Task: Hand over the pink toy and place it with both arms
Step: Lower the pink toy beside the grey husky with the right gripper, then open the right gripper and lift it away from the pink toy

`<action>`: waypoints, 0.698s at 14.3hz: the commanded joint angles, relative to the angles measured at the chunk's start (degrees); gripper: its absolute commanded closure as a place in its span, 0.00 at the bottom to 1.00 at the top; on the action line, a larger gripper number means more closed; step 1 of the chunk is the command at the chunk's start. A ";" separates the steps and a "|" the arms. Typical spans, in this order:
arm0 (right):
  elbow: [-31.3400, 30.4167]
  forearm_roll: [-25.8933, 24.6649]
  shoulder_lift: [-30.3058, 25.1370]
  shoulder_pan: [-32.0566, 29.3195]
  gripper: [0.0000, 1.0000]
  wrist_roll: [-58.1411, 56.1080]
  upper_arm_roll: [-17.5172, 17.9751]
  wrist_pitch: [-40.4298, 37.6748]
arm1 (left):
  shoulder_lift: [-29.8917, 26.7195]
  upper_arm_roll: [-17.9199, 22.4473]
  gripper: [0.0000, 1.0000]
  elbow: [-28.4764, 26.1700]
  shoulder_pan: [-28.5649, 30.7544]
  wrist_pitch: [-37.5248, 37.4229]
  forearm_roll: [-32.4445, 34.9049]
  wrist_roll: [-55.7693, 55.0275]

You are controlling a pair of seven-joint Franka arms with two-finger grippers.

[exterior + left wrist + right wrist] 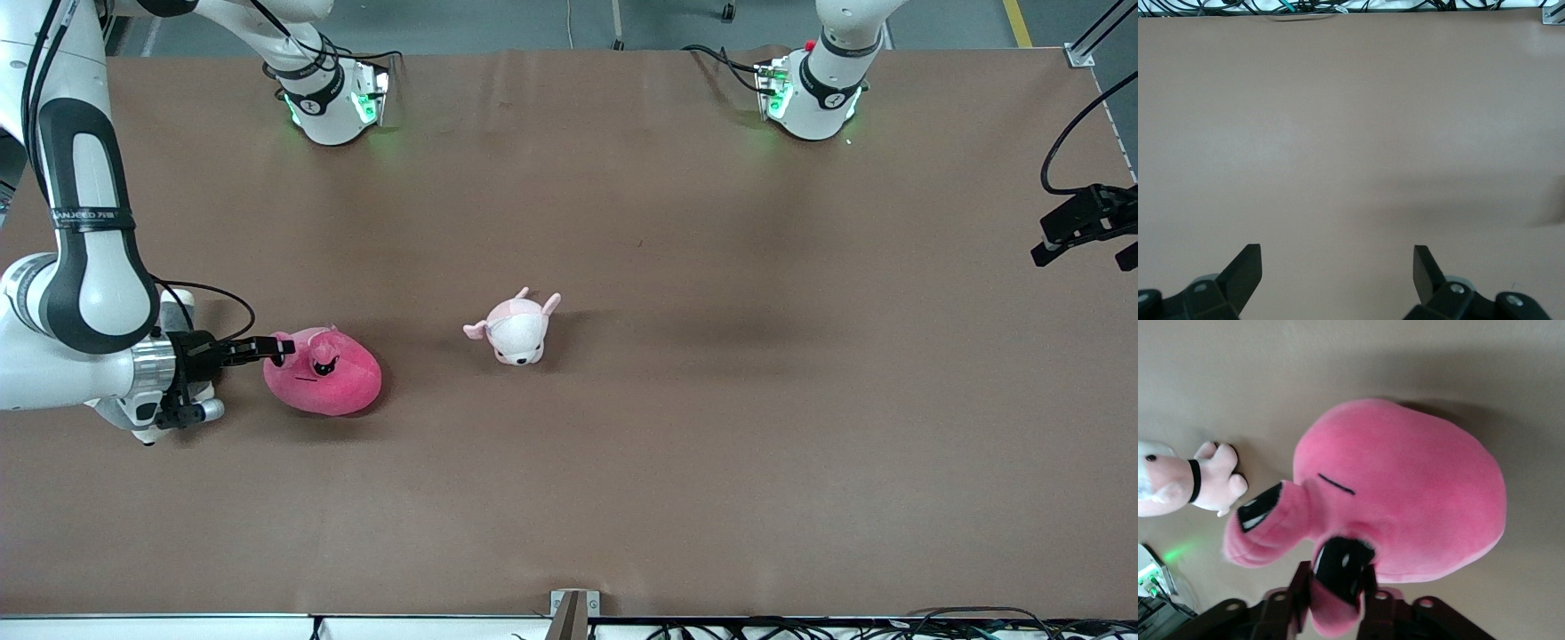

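Toy: rounded hot-pink plush toy (324,384) with small dark angry face and nubs, lying on the brown table (711,400) toward the right arm's end.
Right gripper (283,348): fingers pinching a nub of the toy.
Neighbour: small pale pink-and-white plush animal (516,329) nearby.
Left gripper (1337,270): spread wide, empty, waiting over bare table.

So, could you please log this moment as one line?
right claw: pinching pink toy nub | toy: on table | left claw: open, waiting
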 commanded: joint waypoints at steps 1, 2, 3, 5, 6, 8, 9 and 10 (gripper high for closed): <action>5.98 -2.55 -2.14 0.23 0.00 7.08 1.06 -3.16 | 0.40 -0.18 0.00 0.97 0.08 -0.92 0.89 0.43; 7.92 -4.92 -4.15 0.67 0.00 10.07 1.24 -4.21 | 0.40 -0.18 0.00 0.88 0.25 -0.92 0.80 0.52; 9.15 -7.38 -5.91 1.81 0.00 13.06 1.15 -4.92 | 0.40 -0.18 0.00 0.88 0.34 -0.92 0.80 0.78; 10.31 -13.96 -10.74 4.18 0.00 19.91 1.24 -7.55 | 0.23 -0.27 0.00 0.97 0.08 -0.92 0.98 0.52; 10.31 -15.65 -12.59 4.54 0.00 22.46 1.24 -7.74 | 0.23 -0.27 0.00 0.97 0.08 -0.92 0.98 0.52; 10.31 -21.61 -15.76 6.03 0.00 24.25 1.15 -7.83 | 0.23 -0.27 0.00 1.05 0.08 -0.92 0.98 0.44; 10.31 -24.60 -16.82 6.38 0.00 23.81 1.24 -7.83 | 0.23 -0.27 0.00 0.97 0.08 -0.92 0.98 0.43; 10.40 -26.80 -17.26 6.30 0.00 23.55 1.15 -7.74 | 0.31 -0.27 0.00 0.97 0.08 -0.92 0.98 0.43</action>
